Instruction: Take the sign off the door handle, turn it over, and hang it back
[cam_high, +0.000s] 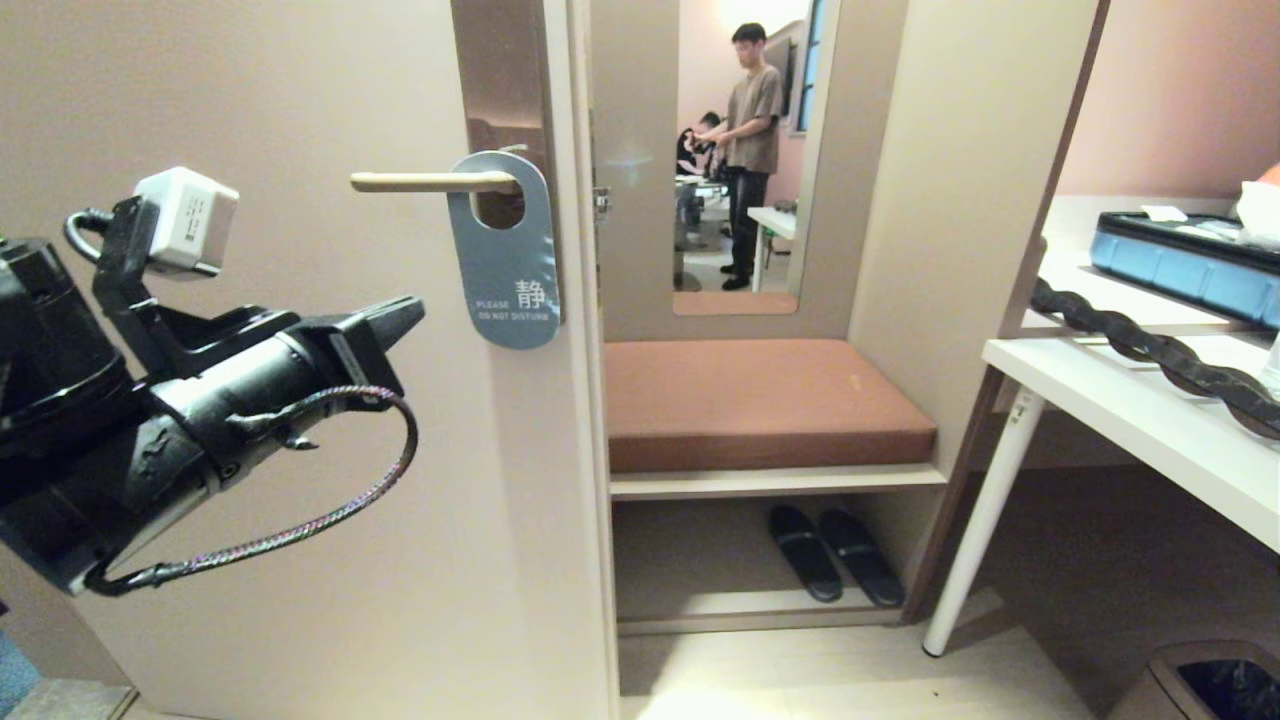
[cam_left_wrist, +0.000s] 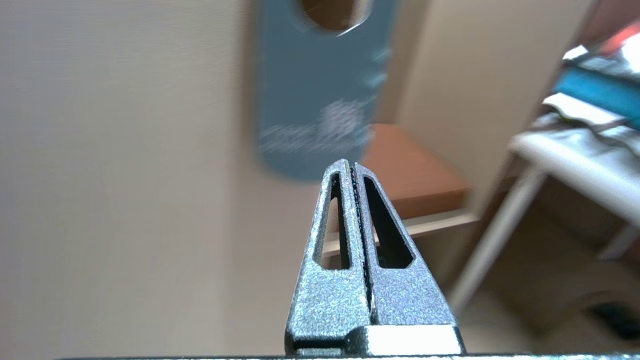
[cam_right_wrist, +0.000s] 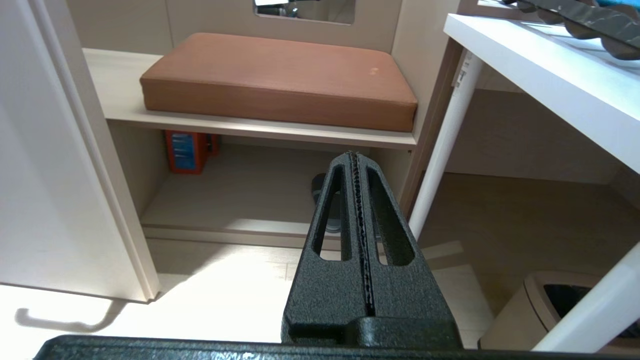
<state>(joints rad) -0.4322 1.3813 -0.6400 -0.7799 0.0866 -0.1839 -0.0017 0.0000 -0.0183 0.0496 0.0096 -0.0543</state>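
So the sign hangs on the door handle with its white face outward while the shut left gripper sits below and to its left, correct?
Not quite: the sign on the door handle shows its grey-blue face outward, not white, as the head view shows. The left gripper is indeed shut, below and left of it.

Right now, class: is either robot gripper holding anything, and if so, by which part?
Nothing is held. The left gripper is shut short of the sign; the right gripper is shut on nothing.
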